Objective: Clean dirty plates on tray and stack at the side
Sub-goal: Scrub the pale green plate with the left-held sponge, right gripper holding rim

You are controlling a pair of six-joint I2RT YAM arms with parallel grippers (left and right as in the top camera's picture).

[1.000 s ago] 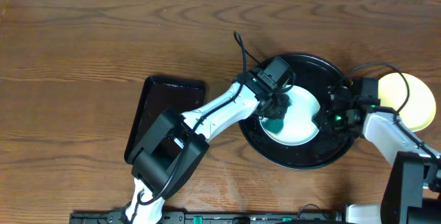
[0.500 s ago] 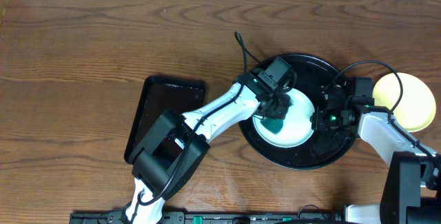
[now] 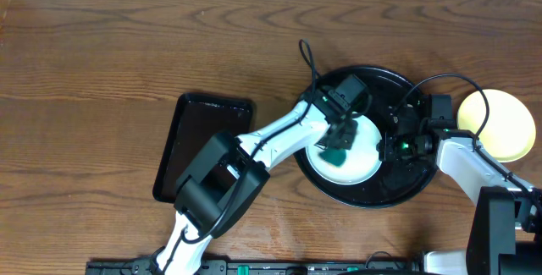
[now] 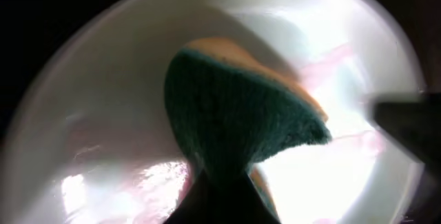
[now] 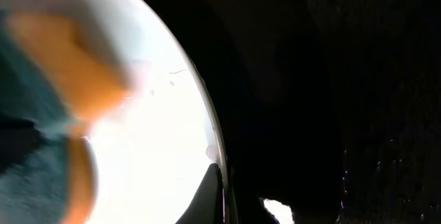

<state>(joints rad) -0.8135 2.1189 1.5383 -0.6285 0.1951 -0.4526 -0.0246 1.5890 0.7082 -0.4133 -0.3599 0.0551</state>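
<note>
Pinches a sponge (image 3: 337, 155) in the left gripper (image 3: 340, 142), jaws pressed tight on it. Presses the orange face down onto the white plate (image 3: 364, 163), near its middle, green layer on top. From the left wrist: green sponge (image 4: 241, 114) bulging out ahead of the gripper (image 4: 222, 207), and faint pink smears (image 4: 331, 58) on the glossy plate (image 4: 103, 114) at 1 and 3 o'clock of the sponge.

Grips the plate's rim at 3 o'clock with the right gripper (image 3: 391, 146), jaws closed to a thin pinch on the edge. From the right wrist: fingertips (image 5: 212, 196) at 6 o'clock of the view, meeting on the rim of the plate (image 5: 158, 134). Blurred orange and green of the sponge (image 5: 48, 114) at 9 o'clock, black tray floor (image 5: 310, 79) at 3 o'clock.

Inside the round tray (image 3: 398, 182), off toward 8 o'clock of its centre: the plate.

At 3 o'clock of the tray, just beside its rim, on the bare table (image 3: 102, 55): a yellow plate (image 3: 508, 127), with a cable (image 3: 489, 110) crossing over its left part.

At 9 o'clock of the tray: a rectangular tray (image 3: 203, 131), partly under the left arm.
</note>
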